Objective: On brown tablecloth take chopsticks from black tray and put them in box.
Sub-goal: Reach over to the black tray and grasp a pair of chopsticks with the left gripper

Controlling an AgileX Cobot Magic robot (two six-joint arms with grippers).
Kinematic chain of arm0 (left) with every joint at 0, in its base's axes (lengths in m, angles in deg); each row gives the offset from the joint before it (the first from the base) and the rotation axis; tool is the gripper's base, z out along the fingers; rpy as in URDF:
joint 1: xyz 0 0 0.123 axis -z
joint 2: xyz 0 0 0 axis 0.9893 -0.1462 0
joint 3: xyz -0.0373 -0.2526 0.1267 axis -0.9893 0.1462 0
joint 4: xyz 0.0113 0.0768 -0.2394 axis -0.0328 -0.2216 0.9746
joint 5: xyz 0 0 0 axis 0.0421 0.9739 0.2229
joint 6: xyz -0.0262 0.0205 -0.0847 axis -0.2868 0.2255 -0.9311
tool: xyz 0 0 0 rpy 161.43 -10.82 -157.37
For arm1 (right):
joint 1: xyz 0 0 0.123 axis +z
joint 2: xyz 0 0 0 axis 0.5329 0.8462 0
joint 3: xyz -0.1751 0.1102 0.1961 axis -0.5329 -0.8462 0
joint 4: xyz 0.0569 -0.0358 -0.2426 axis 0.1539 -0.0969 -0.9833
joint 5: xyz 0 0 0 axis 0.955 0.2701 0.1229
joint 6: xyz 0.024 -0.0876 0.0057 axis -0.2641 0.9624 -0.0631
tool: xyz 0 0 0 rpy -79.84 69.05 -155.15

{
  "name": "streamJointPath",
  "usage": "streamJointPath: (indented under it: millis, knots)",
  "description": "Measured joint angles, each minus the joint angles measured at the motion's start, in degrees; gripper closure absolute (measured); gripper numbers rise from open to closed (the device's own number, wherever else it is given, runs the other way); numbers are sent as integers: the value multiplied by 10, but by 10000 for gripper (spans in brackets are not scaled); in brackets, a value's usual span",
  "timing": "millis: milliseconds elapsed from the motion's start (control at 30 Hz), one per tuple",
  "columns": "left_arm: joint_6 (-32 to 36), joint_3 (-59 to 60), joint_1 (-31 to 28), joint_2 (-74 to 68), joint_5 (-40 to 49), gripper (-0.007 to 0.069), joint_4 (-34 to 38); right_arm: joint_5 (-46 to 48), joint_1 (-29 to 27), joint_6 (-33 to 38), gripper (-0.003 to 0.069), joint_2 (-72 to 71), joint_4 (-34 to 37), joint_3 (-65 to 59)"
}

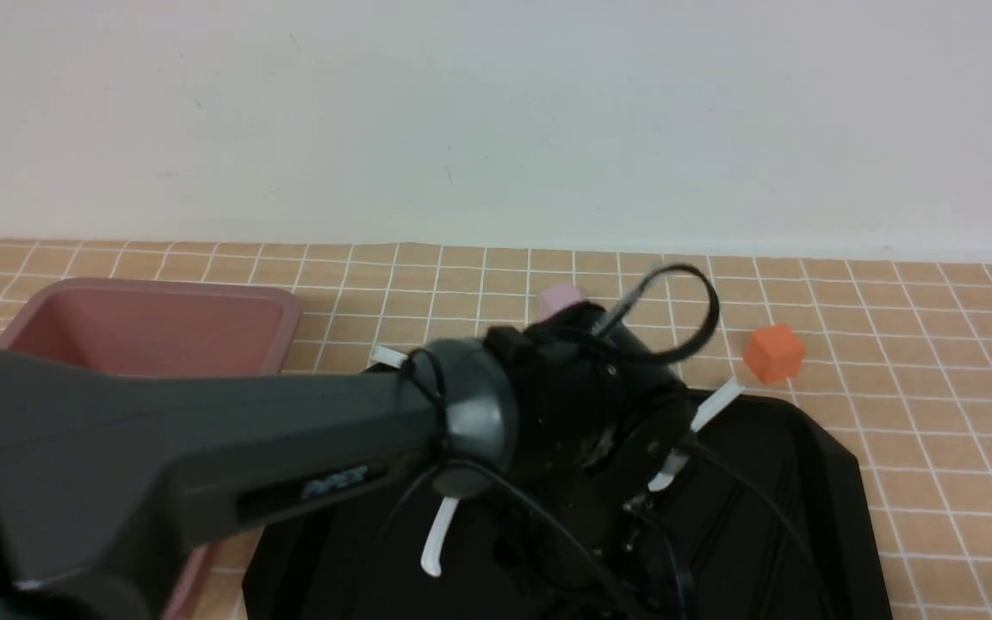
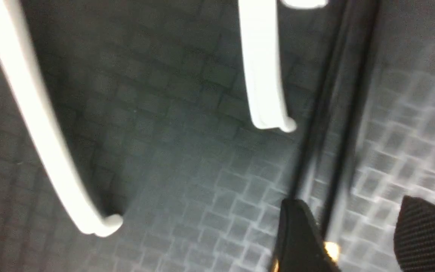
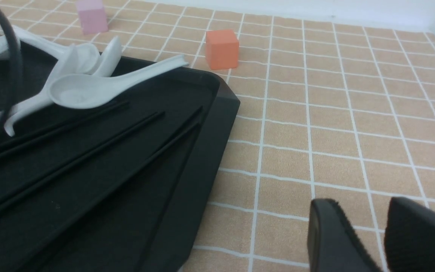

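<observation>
The black tray (image 1: 806,482) lies on the brown tablecloth (image 1: 935,387). My left arm (image 1: 582,405) reaches down over it and hides its own fingers in the front view. In the left wrist view my left gripper (image 2: 351,206) is open just above the tray floor (image 2: 164,151). Black chopsticks (image 2: 334,94) run between its fingers, with a gold tip (image 2: 330,250) beside one finger. More chopsticks (image 3: 89,158) lie in the tray in the right wrist view. The pink box (image 1: 151,286) stands at the left. My right gripper (image 3: 364,211) is open and empty over the cloth (image 3: 334,113), beside the tray.
Several white soup spoons (image 3: 89,88) lie in the tray, and their handles (image 2: 263,75) are near my left gripper. An orange cube (image 1: 773,353) and a small pink cube (image 1: 558,300) sit on the cloth behind the tray. A white wall closes the far edge.
</observation>
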Motion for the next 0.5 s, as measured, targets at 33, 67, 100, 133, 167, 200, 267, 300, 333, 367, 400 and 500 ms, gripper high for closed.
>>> streamJointPath:
  millis: [33, 67, 100, 133, 167, 200, 267, 300, 333, 367, 400, 500]
  knots:
    - [0, 0, 0, -8, 0, 265, 0, 0, 0, 0, 419, 0, 0, 0]
    - [0, 0, 0, -16, 0, 265, 0, 0, 0, 0, 419, 0, 0, 0]
    - [0, 0, 0, -26, -1, 263, 0, 0, 0, 0, 419, 0, 0, 0]
    - [0, 0, 0, -29, -1, 263, 0, 0, 0, 0, 419, 0, 0, 0]
    - [3, -3, 0, -32, -1, 263, 0, 0, 0, 0, 419, 0, 0, 0]
    - [7, -5, 0, -35, -1, 263, 0, 0, 0, 0, 419, 0, 0, 0]
    - [20, -7, 0, -38, -1, 265, 1, 0, 0, 0, 419, 0, 0, 0]
    - [24, -8, 0, -39, 1, 270, 2, 0, 0, 0, 419, 0, 0, 0]
    - [26, -9, 0, -39, 1, 274, 4, 0, 0, 0, 419, 0, 0, 0]
    - [27, -10, 0, -39, 3, 284, 4, 0, 0, 0, 419, 0, 0, 0]
    - [28, -10, 0, -39, 3, 303, 6, 0, 0, 0, 419, 0, 0, 0]
    - [28, -10, 0, -40, 3, 421, 16, 0, 0, 0, 419, 0, 0, 0]
